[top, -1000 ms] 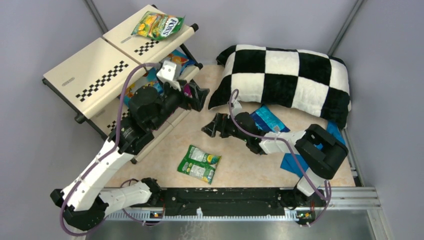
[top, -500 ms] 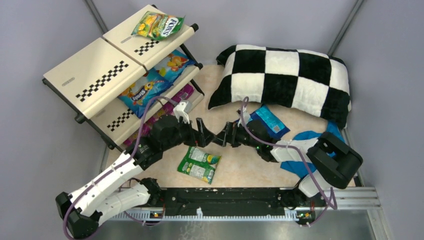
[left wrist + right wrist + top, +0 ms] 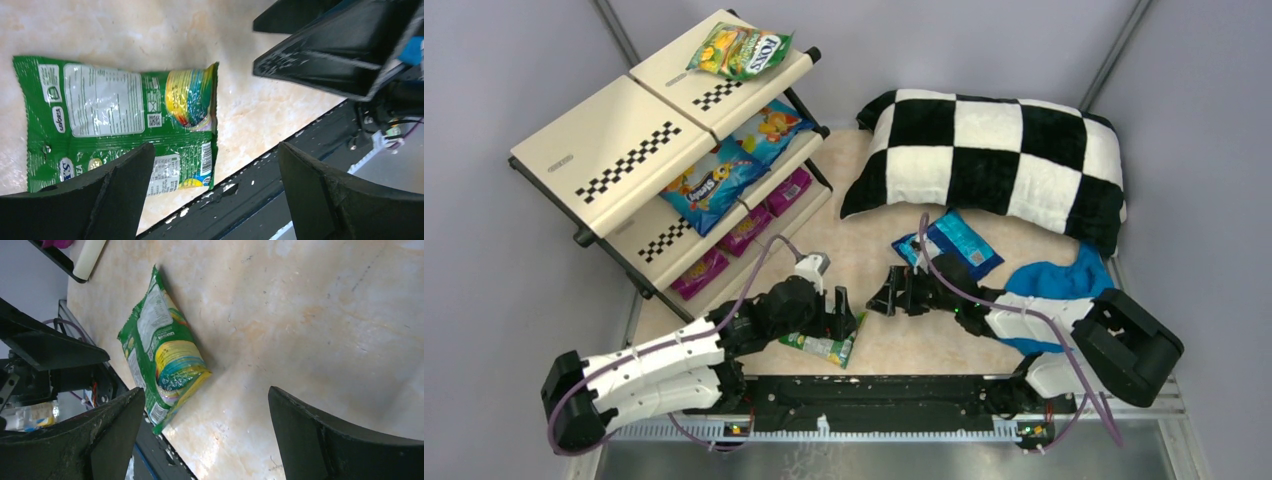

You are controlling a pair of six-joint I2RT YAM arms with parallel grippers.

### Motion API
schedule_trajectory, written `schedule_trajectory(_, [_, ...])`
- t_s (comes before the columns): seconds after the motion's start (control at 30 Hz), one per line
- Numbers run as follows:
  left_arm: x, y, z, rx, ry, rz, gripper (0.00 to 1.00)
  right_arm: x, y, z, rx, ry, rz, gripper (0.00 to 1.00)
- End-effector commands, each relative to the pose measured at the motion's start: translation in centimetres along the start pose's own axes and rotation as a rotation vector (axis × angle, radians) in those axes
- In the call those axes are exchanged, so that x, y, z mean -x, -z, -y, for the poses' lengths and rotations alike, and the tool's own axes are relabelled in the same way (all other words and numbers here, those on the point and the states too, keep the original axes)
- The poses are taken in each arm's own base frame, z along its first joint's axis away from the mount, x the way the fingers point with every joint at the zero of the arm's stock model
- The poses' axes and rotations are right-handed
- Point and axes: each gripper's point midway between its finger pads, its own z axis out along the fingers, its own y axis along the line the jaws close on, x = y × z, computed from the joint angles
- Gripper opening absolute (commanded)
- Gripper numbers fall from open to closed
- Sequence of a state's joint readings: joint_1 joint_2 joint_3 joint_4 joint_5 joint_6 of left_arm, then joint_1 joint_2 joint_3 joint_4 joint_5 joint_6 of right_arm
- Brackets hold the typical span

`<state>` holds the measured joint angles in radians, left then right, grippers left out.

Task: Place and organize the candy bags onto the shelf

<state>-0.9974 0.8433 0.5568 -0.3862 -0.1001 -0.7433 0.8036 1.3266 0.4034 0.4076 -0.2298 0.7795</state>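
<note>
A green-white candy bag (image 3: 826, 346) (image 3: 115, 115) (image 3: 160, 355) lies flat near the table's front edge. My left gripper (image 3: 842, 315) (image 3: 216, 148) hangs open just above its right end, with nothing between the fingers. My right gripper (image 3: 892, 292) (image 3: 206, 391) is open and empty a little to the right of the bag, pointing at it. The shelf (image 3: 594, 140) holds the FOX'S bag (image 3: 740, 50) on top, two blue bags (image 3: 724, 178) in the middle and three magenta bags (image 3: 746, 230) on the lowest tier. Another blue bag (image 3: 954, 243) lies by the pillow.
A checkered pillow (image 3: 994, 150) fills the back right. A blue cloth (image 3: 1059, 285) lies under the right arm. The black front rail (image 3: 874, 385) (image 3: 280, 190) runs just below the green-white bag.
My left arm has swung away from the shelf and down to the green-white bag at the front. The right gripper has drifted nearer the front edge, uncovering the blue cloth.
</note>
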Motion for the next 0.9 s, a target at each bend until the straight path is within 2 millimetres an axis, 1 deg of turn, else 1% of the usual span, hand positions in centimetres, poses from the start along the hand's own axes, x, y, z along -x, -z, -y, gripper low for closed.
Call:
schedule_trajectory(0.0, [-1.1,-1.3,-0.9,0.064,0.027,0.017,0.99,0.7,1.4,0.2,-0.043,0.056,0.021,0.93])
schedule_trajectory(0.1, [-2.5,-1.9,-1.2,0.076,0.021,-0.013,0.99,0.7,2.2,0.7,-0.084,0.082,0.006,0.93])
schedule_trajectory(0.17, [-3.1,-2.1,-1.2,0.067,0.013,-0.019,0.99,1.0,3.0,1.5,-0.146,0.107,0.004,0.93])
schedule_trajectory(0.23, [-3.3,-2.0,-1.3,0.062,0.012,-0.011,0.99,1.9,4.2,3.1,-0.244,0.114,0.027,0.94])
schedule_trajectory(0.27, [-3.4,-2.0,-1.3,0.056,0.012,-0.006,0.99,2.1,5.1,4.1,-0.302,0.106,0.029,0.95])
schedule_trajectory(0.33, [-3.3,-1.9,-1.1,0.035,0.013,0.005,0.99,3.7,6.9,5.3,-0.369,0.093,0.076,0.97])
schedule_trajectory(0.43, [-3.1,-1.7,-0.3,-0.016,0.019,0.018,0.99,6.9,10.0,7.1,-0.465,0.053,0.191,0.99])
schedule_trajectory(0.5, [-3.1,-1.6,0.3,-0.054,0.019,0.019,0.99,8.9,11.9,8.4,-0.508,0.0,0.26,0.99])
schedule_trajectory(0.57, [-2.8,-1.5,0.9,-0.082,0.016,0.027,0.99,10.6,13.3,9.8,-0.513,-0.078,0.311,0.99])
schedule_trajectory(0.67, [-2.4,-1.3,1.5,-0.102,0.001,0.034,0.99,12.4,14.2,12.1,-0.498,-0.198,0.351,0.99])
schedule_trajectory(0.73, [-2.0,-1.1,1.9,-0.113,-0.015,0.041,0.99,12.7,13.9,13.2,-0.508,-0.24,0.339,0.98])
schedule_trajectory(0.87, [-0.9,-0.5,2.8,-0.138,-0.044,0.063,0.99,13.0,12.9,14.8,-0.545,-0.267,0.308,0.97])
